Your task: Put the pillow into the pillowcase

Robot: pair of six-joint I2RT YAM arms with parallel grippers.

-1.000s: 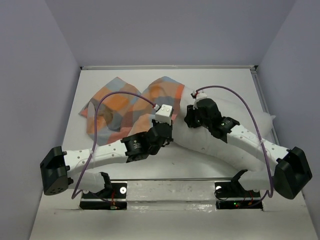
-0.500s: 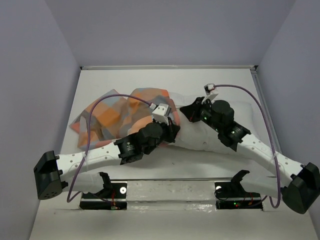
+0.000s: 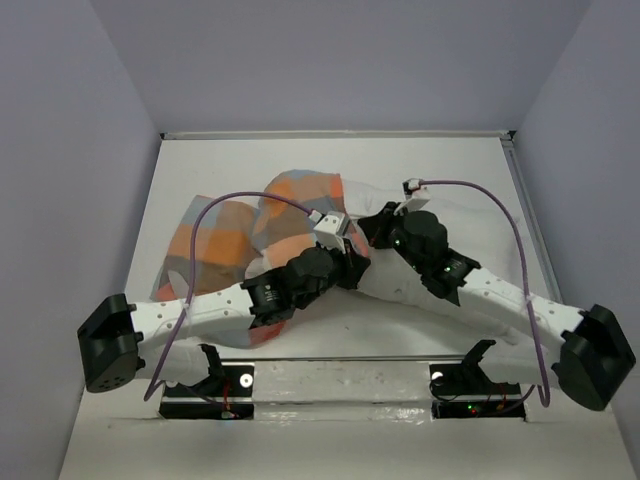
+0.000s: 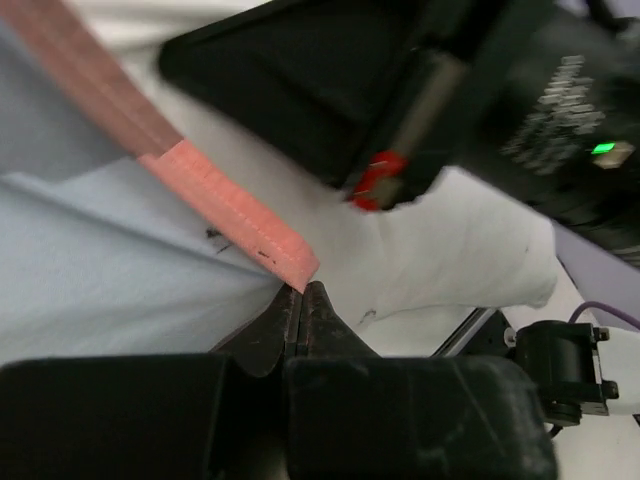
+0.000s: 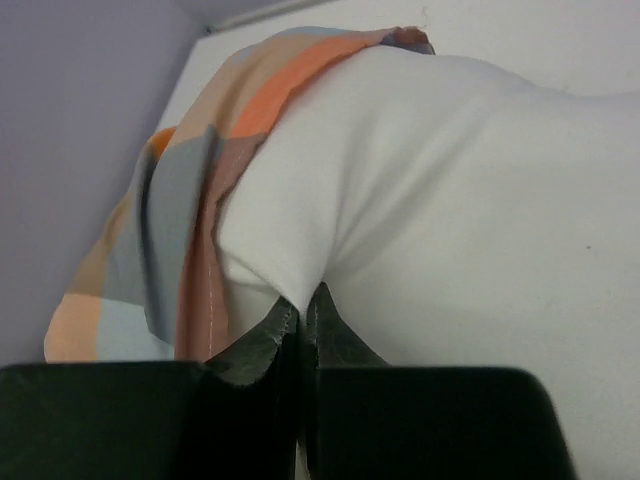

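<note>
The pillowcase [image 3: 225, 240] lies bunched on the worktop [image 3: 420, 160] to the left of the pillow [image 5: 470, 170], and its right edge is drawn up over the pillow's left end. The right wrist view shows checked cloth draped across that end, though I cannot tell whether the end sits inside the opening or only under a loose layer. At the pillow's left end the left tool [image 4: 302, 295] is pinched fully together, and the peach hem [image 4: 215, 190] of the pillowcase runs down into its tips, so I judge it to be gripping the opening's edge. Just to the right of it, the right tool [image 5: 300, 300] is clamped narrow on a small fold of the pillow's white skin, with the rest of the pillow stretching away rightward under that arm. The step in hand looks like feeding the pillow's end into the mouth. To do it well, the left tool should lift the hem clear so the mouth gapes rather than lying flat. The right tool should then push its pinched fold leftward, low and straight, under that raised edge. The two tools sit almost touching, so they need room to pass. The thin hem may also slip out if it is tugged sharply.
</note>
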